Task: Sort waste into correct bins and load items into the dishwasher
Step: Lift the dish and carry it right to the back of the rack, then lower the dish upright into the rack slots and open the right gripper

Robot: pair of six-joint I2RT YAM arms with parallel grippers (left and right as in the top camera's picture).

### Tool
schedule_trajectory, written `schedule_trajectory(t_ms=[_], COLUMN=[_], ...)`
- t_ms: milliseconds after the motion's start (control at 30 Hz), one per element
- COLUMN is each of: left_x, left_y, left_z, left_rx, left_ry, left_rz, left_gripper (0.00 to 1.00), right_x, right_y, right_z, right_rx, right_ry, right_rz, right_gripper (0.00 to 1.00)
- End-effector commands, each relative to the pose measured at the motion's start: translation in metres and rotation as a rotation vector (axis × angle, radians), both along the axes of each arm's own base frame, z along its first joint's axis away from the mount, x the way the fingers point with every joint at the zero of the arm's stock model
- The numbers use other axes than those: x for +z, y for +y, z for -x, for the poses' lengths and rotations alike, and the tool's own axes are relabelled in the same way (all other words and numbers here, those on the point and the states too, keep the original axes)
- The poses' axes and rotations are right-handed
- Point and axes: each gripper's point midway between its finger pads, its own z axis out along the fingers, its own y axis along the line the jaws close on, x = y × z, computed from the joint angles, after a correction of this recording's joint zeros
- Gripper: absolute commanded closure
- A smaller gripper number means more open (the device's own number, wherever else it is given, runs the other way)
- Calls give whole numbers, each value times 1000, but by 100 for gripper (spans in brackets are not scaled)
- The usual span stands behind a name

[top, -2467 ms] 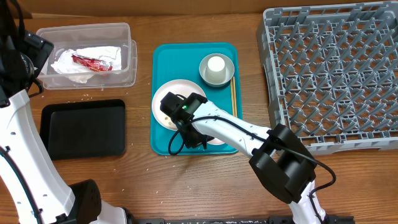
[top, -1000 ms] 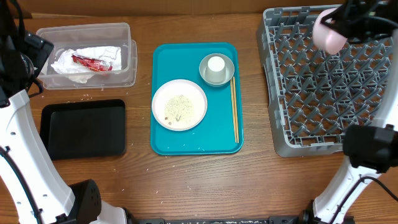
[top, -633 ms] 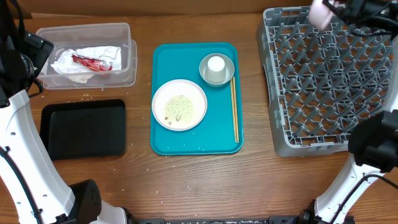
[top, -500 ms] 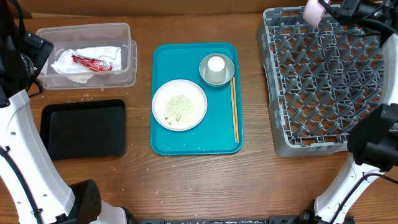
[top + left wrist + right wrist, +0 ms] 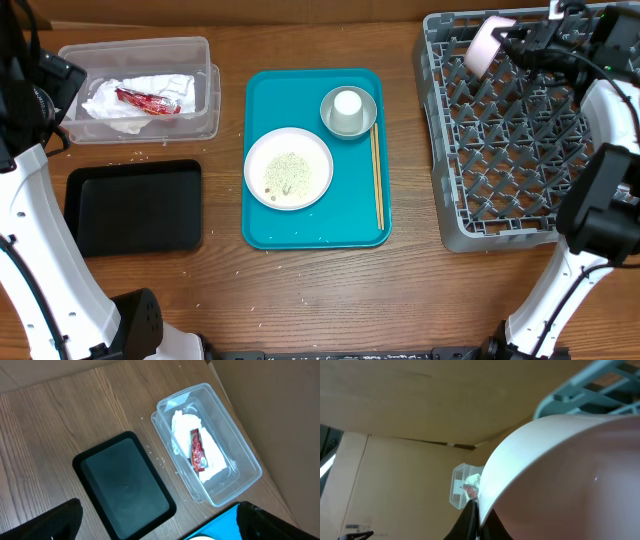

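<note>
Right tool (image 5: 507, 36) is gripping the pink plate (image 5: 482, 46), seemingly by its rim, above the rack (image 5: 520, 160); it should be lowering edge-on between pegs.

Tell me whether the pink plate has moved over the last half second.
Yes. The pink plate, held in the right gripper, has come in from the grey dish rack's far edge to over its far-left corner, shifting toward the teal tray.

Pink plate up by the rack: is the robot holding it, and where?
Yes. The right gripper pinches the pale pink plate by its rim, over the grey rack. The left gripper holds nothing.
</note>
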Motion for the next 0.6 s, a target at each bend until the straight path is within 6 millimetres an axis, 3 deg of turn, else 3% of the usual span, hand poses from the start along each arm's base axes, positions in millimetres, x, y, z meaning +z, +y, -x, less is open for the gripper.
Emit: schedule_trajectory(t_ms=[0, 100, 300, 567], left_x=[-1, -1, -1, -1], left_y=[5, 5, 5, 5], left_z=[1, 1, 1, 1], left_rx=[32, 32, 32, 32], left_ry=[1, 1, 1, 1], left_rz=[-5, -5, -5, -5], left_gripper=[0, 0, 0, 0], right_x=[-24, -22, 1, 17], right_y=[-5, -11, -31, -52], right_z=[0, 0, 3, 11], right_rx=[1, -5, 6, 1], right_ry=[78, 68, 17, 15], right_rz=[-63, -64, -107, -147], right_gripper=[96, 96, 96, 89])
